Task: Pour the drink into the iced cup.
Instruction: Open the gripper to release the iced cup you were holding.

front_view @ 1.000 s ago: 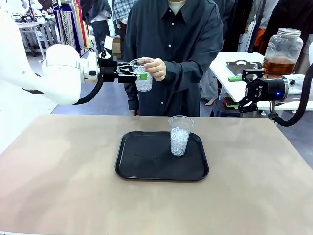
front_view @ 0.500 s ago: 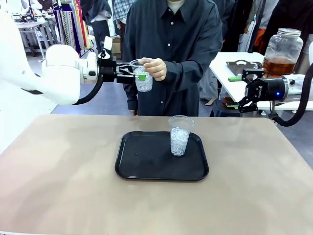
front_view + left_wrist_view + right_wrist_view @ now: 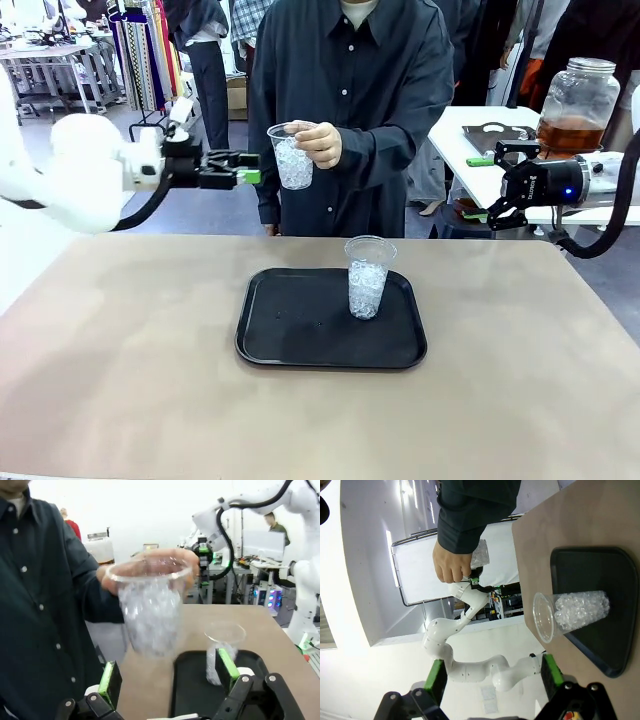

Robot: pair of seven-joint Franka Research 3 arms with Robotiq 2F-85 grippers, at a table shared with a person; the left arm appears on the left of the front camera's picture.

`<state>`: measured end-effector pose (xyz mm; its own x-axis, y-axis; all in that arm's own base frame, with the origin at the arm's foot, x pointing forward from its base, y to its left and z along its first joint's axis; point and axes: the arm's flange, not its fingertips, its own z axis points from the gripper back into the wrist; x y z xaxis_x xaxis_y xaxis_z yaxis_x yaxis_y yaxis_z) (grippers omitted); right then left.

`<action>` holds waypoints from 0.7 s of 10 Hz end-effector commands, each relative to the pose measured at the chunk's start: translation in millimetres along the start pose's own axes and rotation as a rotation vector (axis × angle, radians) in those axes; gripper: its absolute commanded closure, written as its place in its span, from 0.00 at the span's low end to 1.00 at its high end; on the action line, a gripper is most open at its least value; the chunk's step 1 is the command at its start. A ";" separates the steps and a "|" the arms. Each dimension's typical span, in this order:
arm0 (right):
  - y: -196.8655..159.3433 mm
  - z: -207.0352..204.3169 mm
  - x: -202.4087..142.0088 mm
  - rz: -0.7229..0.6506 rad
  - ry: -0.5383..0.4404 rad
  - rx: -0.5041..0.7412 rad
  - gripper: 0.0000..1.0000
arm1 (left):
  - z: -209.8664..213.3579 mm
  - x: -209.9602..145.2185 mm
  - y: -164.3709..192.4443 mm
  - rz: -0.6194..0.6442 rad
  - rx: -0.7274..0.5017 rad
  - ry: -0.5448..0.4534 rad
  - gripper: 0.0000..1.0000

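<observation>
Left gripper [image 3: 248, 168] hangs released and empty, its green pads [image 3: 111, 677] spread wide. Just ahead of them a person's hand [image 3: 318, 143] holds up a clear cup of ice [image 3: 293, 162], near the fingertips but not touching them. Right gripper [image 3: 484, 188] is spread too and holds nothing, up by the far right corner of the table [image 3: 120, 380]. Farther out, a second iced cup [image 3: 367, 277] stands upright on the black tray [image 3: 300, 335], toward its far right part and well apart from both grippers. We see only ice in both cups and no brown liquid, so we judge the pouring has not begun. The drink [image 3: 568, 135] sits in the lower part of a big glass jar [image 3: 580, 85] on a white side table [image 3: 455, 135], beyond the right gripper and well away from the left one. Almost everything is left, as we read it: a cup must be taken in hand, the drink fetched, and the pour made.
</observation>
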<state>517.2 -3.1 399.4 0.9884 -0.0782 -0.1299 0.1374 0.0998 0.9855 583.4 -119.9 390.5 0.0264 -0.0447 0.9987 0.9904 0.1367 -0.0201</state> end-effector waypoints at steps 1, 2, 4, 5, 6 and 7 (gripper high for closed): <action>1.0 -0.1 -0.2 0.001 0.001 0.001 0.00 | 34.4 -23.9 -5.0 0.033 -0.018 -0.007 0.00; 1.0 -0.1 -0.2 0.001 0.001 0.001 0.00 | 50.9 -41.6 -10.4 0.003 -0.051 -0.050 0.00; 1.0 -0.1 -0.2 0.001 0.001 0.001 0.00 | 78.7 -79.7 -19.2 0.005 0.011 -0.101 0.00; 1.0 -0.1 -0.2 0.001 0.001 0.001 0.00 | 85.2 -93.4 -21.1 0.022 0.006 -0.086 0.00; 1.0 -0.1 -0.2 0.001 0.001 0.001 0.00 | 89.1 -100.3 -21.8 0.029 0.000 -0.069 0.00; 1.0 -0.1 -0.2 0.001 0.001 0.001 0.00 | 92.8 -102.0 -21.6 0.021 0.045 -0.061 0.00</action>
<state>517.2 -3.2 399.3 0.9884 -0.0784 -0.1301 0.1376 0.0997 0.9855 548.8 -24.7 287.5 0.0601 0.0254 0.9979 0.9851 0.1598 -0.0634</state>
